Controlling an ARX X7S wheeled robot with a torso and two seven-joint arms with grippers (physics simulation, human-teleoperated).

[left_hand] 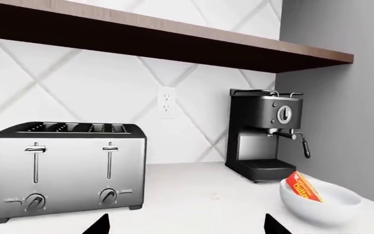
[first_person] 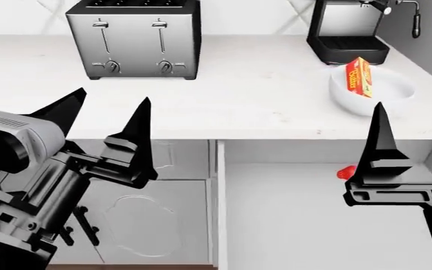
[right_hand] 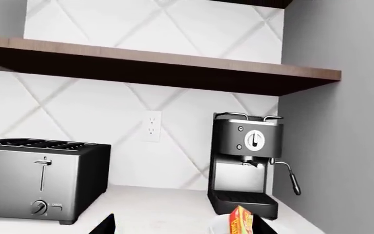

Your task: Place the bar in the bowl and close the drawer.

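The red-orange bar [first_person: 359,76] stands on edge inside the white bowl [first_person: 391,94], on the counter in front of the coffee machine. The left wrist view shows the bar [left_hand: 302,187] leaning in the bowl [left_hand: 323,205]; the right wrist view catches the bar [right_hand: 241,222] and a bit of the bowl's rim [right_hand: 218,227]. The drawer [first_person: 291,219] stands pulled out below the counter edge, its pale inside showing. My left gripper [first_person: 114,97] hangs open in front of the counter, left of the drawer. My right gripper [first_person: 379,112] is open above the drawer, empty.
A steel toaster [first_person: 135,38] stands at the back left of the counter and a black coffee machine [first_person: 349,31] at the back right, by the grey wall. A small red strawberry [first_person: 343,171] lies in the drawer. White cabinet fronts [first_person: 156,214] sit left of the drawer.
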